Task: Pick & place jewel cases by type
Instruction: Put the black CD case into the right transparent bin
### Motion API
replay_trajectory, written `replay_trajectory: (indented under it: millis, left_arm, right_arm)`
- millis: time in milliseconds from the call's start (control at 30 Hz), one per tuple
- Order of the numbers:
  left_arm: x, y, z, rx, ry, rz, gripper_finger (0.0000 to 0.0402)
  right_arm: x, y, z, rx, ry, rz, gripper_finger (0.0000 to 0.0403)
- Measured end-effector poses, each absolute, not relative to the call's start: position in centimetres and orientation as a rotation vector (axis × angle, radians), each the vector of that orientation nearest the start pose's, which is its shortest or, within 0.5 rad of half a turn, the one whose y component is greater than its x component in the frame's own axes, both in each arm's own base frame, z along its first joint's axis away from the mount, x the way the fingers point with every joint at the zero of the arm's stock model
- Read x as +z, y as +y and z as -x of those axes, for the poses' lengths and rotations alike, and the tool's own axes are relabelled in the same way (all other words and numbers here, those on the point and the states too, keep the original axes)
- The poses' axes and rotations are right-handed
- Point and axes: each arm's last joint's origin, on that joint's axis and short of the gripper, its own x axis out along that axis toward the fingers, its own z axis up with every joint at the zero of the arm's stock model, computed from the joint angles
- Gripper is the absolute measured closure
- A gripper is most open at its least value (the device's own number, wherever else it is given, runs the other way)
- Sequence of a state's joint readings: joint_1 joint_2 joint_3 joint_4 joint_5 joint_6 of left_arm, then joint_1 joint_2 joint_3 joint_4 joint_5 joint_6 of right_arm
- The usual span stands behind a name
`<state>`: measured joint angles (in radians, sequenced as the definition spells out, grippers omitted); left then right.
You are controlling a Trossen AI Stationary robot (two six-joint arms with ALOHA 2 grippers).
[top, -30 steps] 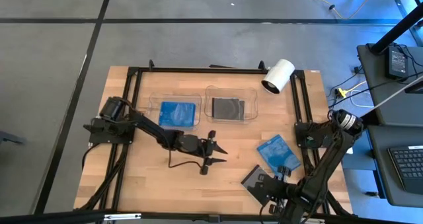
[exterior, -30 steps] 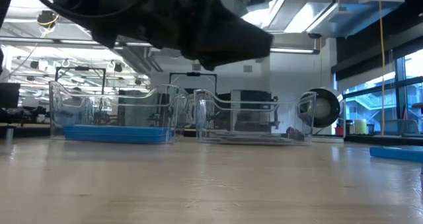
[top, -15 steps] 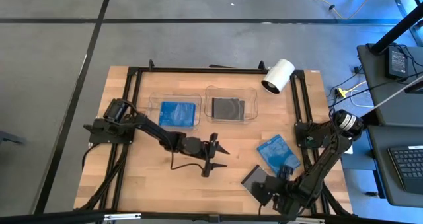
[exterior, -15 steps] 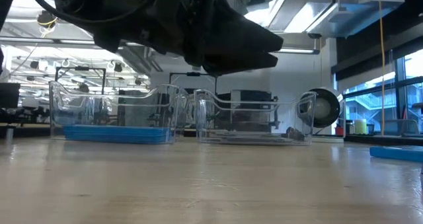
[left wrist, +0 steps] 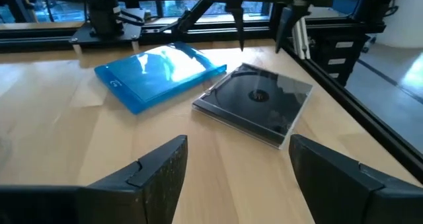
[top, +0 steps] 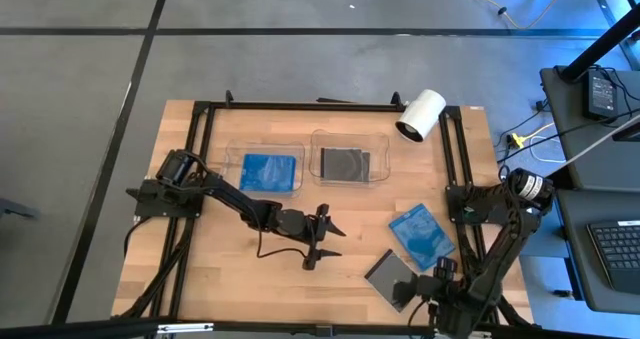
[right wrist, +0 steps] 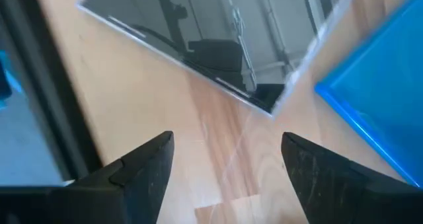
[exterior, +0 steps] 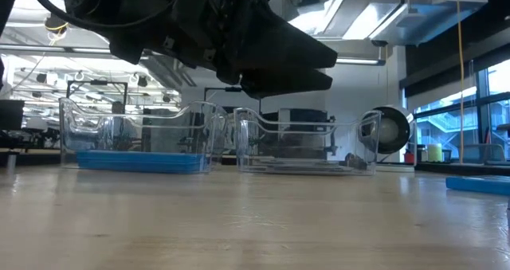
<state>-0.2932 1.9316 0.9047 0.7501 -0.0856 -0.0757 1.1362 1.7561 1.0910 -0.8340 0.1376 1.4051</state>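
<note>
Two loose jewel cases point(top: 421, 233) point(top: 391, 276) lie beside the right pincer point(top: 437, 277).

Left claw point(top: 331, 241) mid-table (spread); dark case point(top: 388, 275) bare.

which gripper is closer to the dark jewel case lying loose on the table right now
The right gripper. It sits open just beside the dark jewel case, near the table's front edge. The left gripper, also open, hovers mid-table, farther from the case and facing it.
</note>
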Motion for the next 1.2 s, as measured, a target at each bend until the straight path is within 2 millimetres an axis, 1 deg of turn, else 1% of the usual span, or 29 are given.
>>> replay_trajectory:
  millis: [200,467,800,1000,1200]
  left_arm:
    - [14.5,-10.9,-36.8,-0.202,0.289,0.022,0.0143]
    - [14.0,-11.4,-36.6,-0.214,0.326,0.011,0.0151]
    - [13.4,-11.5,-36.4,-0.259,0.390,-0.002,0.0151]
    - [12.6,-11.6,-35.9,-0.256,0.478,-0.040,0.0151]
    - [12.3,-12.5,-35.5,-0.225,0.506,-0.078,0.0151]
  right_arm:
    - [15.0,26.9,-12.9,-0.202,1.406,-0.226,0.0119]
    - [13.4,25.9,-13.0,-0.211,1.354,-0.232,0.0119]
    - [13.3,25.4,-14.0,-0.234,1.340,-0.266,0.0119]
    - [13.3,24.9,-15.3,-0.259,1.318,-0.307,0.0119]
    - [13.4,24.5,-16.7,-0.211,1.286,-0.285,0.0119]
